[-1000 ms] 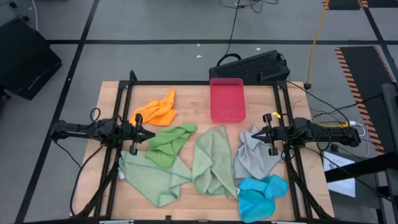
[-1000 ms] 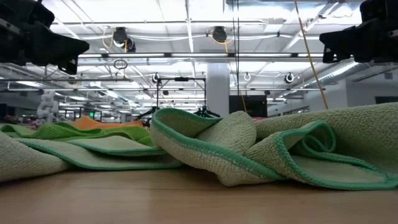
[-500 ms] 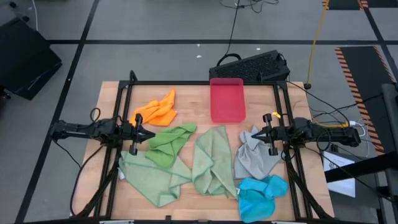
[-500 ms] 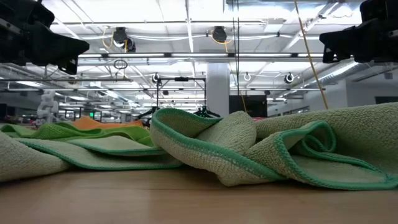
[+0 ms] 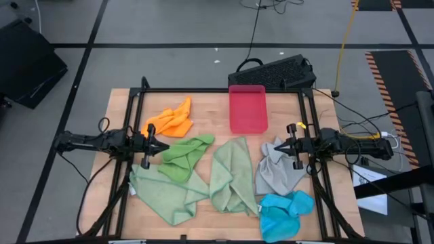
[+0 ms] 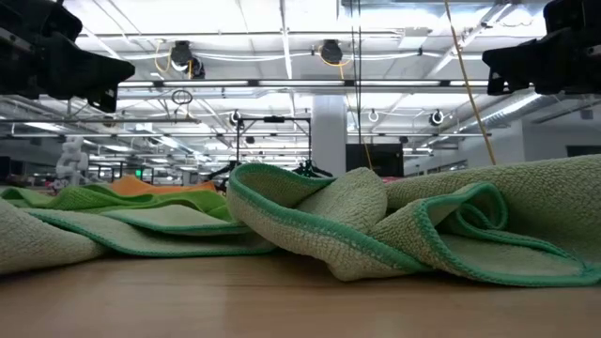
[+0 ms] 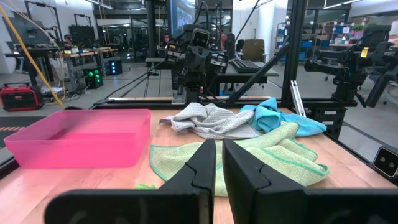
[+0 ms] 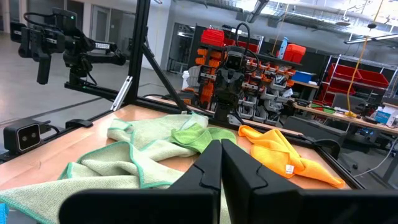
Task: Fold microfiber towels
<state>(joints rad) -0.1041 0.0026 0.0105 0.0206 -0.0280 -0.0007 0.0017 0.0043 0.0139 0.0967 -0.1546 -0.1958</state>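
Several crumpled towels lie on the wooden table: orange [image 5: 172, 119] at the far left, bright green [image 5: 184, 155], a pale sage one [image 5: 163, 191] at the near left, another pale sage one [image 5: 232, 176] in the middle, grey [image 5: 277, 169] and bright blue [image 5: 285, 213] at the right. My left gripper [image 5: 163, 147] is shut and empty above the table's left side, next to the bright green towel. My right gripper [image 5: 280, 148] is shut and empty above the grey towel's far part. Both hang clear of the cloths, as the wrist views [image 7: 219, 163] [image 8: 221, 165] show.
A pink-red plastic tray [image 5: 247, 108] stands at the far middle of the table. A black frame [image 5: 203, 90] runs around the table's edges. Bare wood shows between the orange towel and the tray. A dark keyboard-like thing [image 5: 274, 71] lies beyond the far edge.
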